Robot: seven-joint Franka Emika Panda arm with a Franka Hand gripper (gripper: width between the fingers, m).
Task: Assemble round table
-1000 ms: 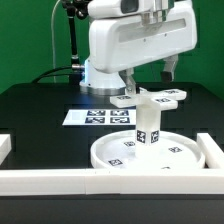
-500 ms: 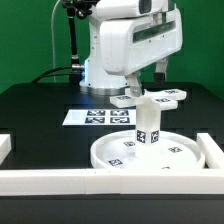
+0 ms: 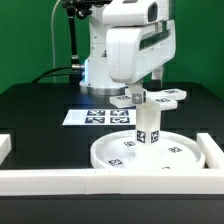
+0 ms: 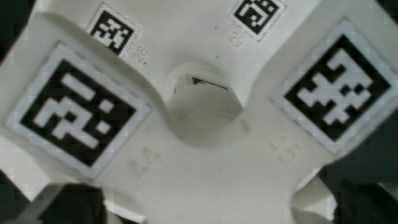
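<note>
The round disc (image 3: 175,155) lies flat on the black table near the front. The short leg (image 3: 147,126) stands upright on its middle. The four-lobed cross base (image 3: 166,97) sits on top of the leg. My gripper (image 3: 147,84) reaches down onto the base from behind. In the wrist view the base (image 4: 196,110) fills the picture with its tags. My gripper (image 4: 210,205) has a dark finger (image 4: 63,195) at each side of a lobe, still open.
The marker board (image 3: 95,117) lies behind the disc toward the exterior view's left. White border rails run along the front (image 3: 45,180), the exterior view's right (image 3: 213,150) and the exterior view's left (image 3: 4,145). The robot's base stands at the back.
The arm's hand has turned about its vertical axis over the cross base, which has shifted only slightly. The disc and the leg have not moved.
</note>
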